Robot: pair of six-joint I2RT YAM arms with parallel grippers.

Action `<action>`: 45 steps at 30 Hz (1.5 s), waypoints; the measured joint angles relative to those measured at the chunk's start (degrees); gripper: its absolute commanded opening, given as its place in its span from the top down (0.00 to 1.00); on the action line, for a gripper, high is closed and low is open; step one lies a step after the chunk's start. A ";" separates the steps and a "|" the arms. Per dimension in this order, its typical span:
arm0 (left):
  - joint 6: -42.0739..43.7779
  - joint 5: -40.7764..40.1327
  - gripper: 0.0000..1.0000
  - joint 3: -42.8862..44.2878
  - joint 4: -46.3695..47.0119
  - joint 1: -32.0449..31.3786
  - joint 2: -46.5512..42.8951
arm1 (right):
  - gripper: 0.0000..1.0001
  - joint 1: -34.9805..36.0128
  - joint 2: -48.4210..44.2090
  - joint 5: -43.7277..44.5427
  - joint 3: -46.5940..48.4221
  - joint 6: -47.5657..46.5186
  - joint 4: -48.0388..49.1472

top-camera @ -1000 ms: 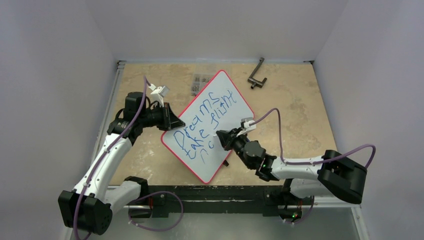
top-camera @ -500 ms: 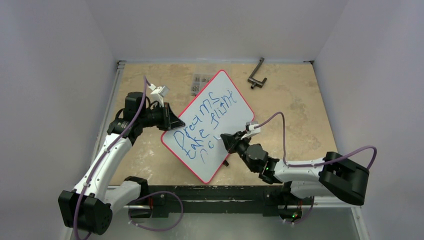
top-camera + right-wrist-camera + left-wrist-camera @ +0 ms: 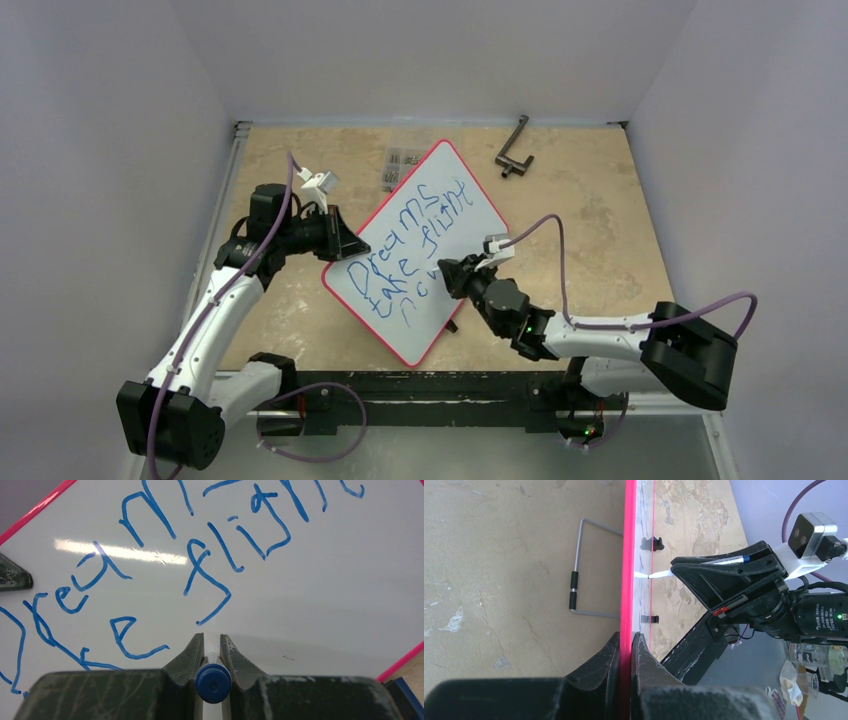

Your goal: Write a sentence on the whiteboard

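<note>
Clamping the red rim of the whiteboard (image 3: 478, 212), the left gripper (image 3: 626, 644) holds it at the middle of the bench. The right gripper (image 3: 211, 639) is closed on a marker (image 3: 213, 683), below the sentence (image 3: 412, 240).

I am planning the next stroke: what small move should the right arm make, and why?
Probably the right gripper should draw the next stroke with the blue marker: the third line on the whiteboard looks unfinished, and the left gripper clamps its rim.
</note>
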 measured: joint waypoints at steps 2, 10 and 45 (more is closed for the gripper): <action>0.02 0.00 1.00 0.00 0.00 0.00 0.00 | 1.00 -0.33 0.42 0.04 1.14 -0.72 -0.74; 0.00 0.00 1.00 -0.02 -0.02 0.15 0.17 | 1.00 -1.03 1.84 0.07 3.52 -1.77 -1.05; 0.00 0.15 1.00 -0.02 0.04 0.17 0.22 | 1.00 -2.58 -0.09 2.16 2.21 -1.64 -5.53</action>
